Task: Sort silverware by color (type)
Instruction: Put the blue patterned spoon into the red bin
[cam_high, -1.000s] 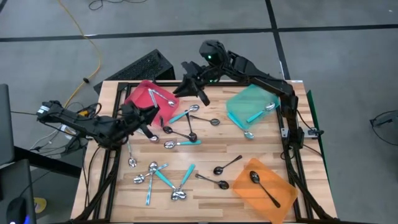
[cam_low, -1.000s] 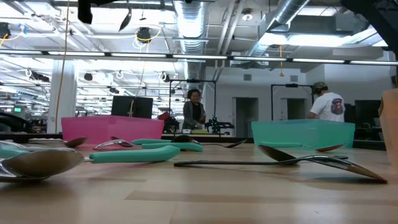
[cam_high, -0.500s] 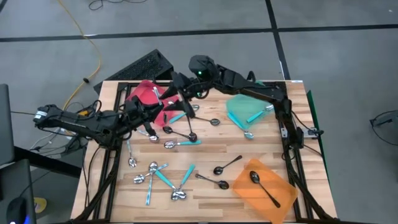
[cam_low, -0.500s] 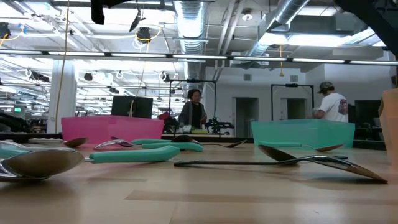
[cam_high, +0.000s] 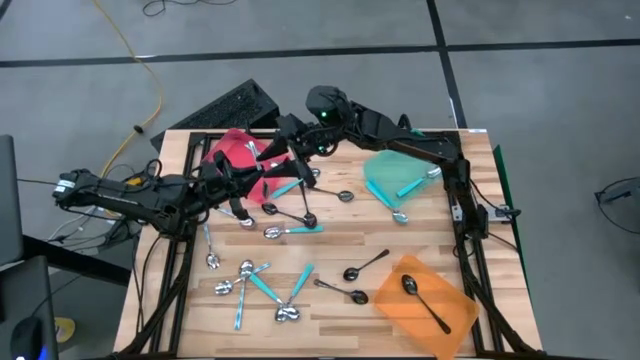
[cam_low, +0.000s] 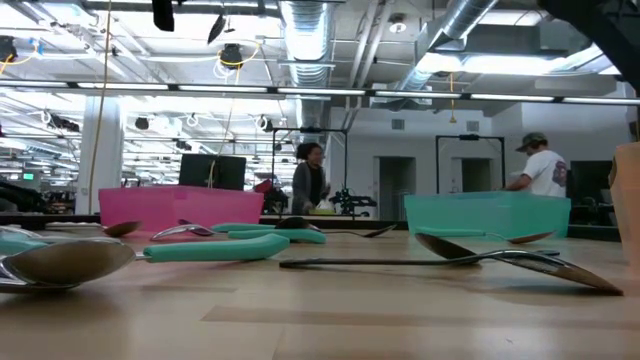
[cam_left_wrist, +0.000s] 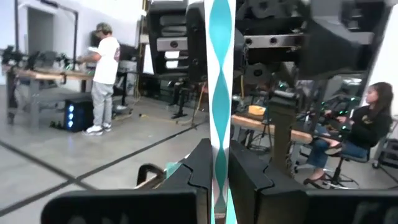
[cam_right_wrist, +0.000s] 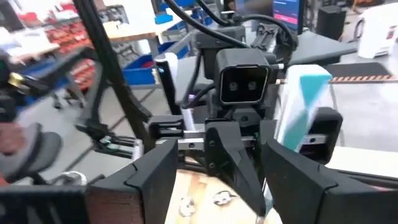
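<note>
My left gripper (cam_high: 243, 182) (cam_left_wrist: 218, 163) hovers above the table beside the red tray (cam_high: 228, 150), shut on a teal-handled spoon (cam_left_wrist: 219, 87). My right gripper (cam_high: 283, 152) (cam_right_wrist: 224, 171) reaches across from the right. It is open and faces the left gripper head-on, its fingers standing on either side of the left fingers (cam_right_wrist: 239, 158). I cannot tell whether it touches the spoon. Several silver, teal-handled and black spoons (cam_high: 262, 285) lie on the table. One teal-handled spoon lies in the teal tray (cam_high: 392, 172) and one black spoon in the orange tray (cam_high: 432, 308). My left gripper pinches the spoon's teal handle (cam_left_wrist: 219, 146) between its two fingers. The handle stands upright across the fingers and sticks up from their tips between my two grippers. The spoon is lifted clear of the table. Its bowl end hangs below the fingers.
Loose spoons crowd the table's middle (cam_high: 290, 215) and near left. Two black spoons (cam_high: 362, 265) lie near the orange tray. A black box (cam_high: 235, 105) lies past the far edge. People move in the room behind (cam_low: 312, 180).
My right gripper has moved toward the table's left edge, over the red tray, and now stands close in front of my left gripper. The left gripper has kept its hold on the teal-handled spoon.
</note>
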